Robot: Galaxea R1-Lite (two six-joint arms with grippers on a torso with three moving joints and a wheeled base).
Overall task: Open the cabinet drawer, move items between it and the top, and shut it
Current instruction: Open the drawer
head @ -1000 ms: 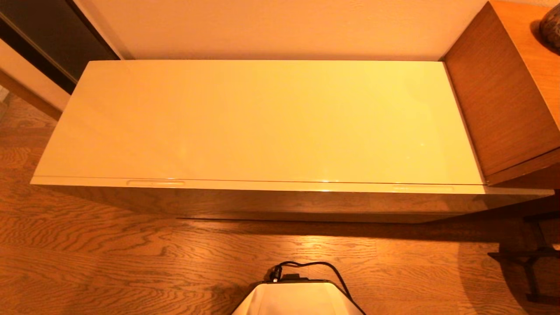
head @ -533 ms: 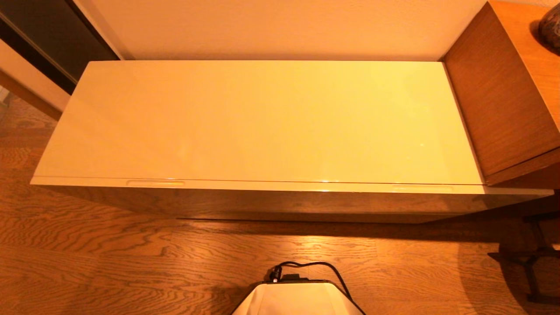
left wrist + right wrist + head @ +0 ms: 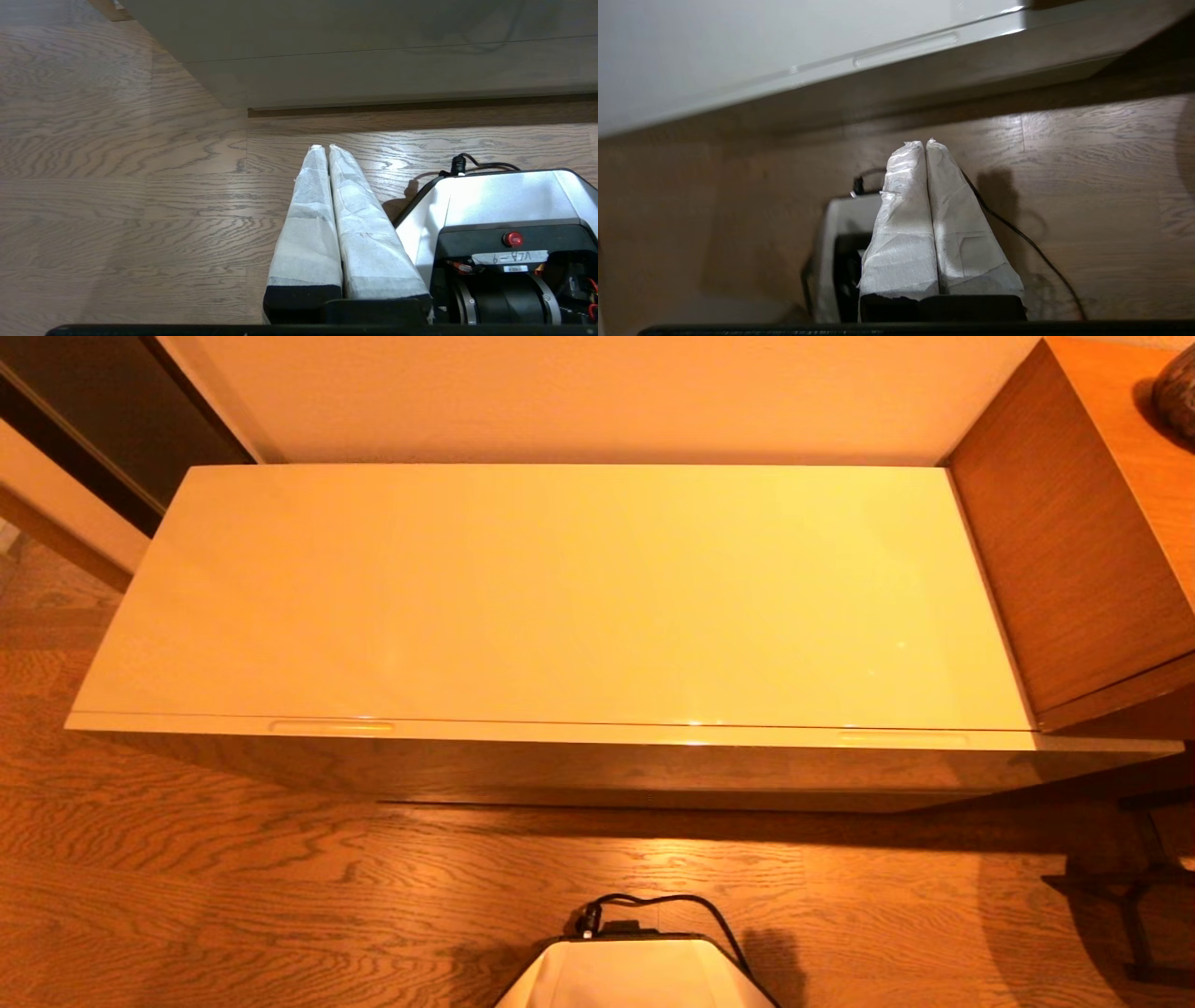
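Our cabinet (image 3: 560, 765) stands against the wall (image 3: 597, 392) on wood floor (image 3: 233, 896), drawer (image 3: 653, 735) shut; our left gripper (image 3: 327, 147) and right gripper (image 3: 924, 142) are both closed, holding nothing.

The left gripper (image 3: 328, 148) hangs low over the wooden floor (image 3: 121, 186), its two white-wrapped fingers (image 3: 308, 224) pressed together along their whole length with nothing between them. Just beside it sits the robot's base (image 3: 504, 200), white on top and black below, with a small red button (image 3: 513, 239) and a black cable (image 3: 486, 164) plugged in at the back. Past the fingertips runs the cabinet (image 3: 373, 74), its glossy grey front crossed by one thin seam.
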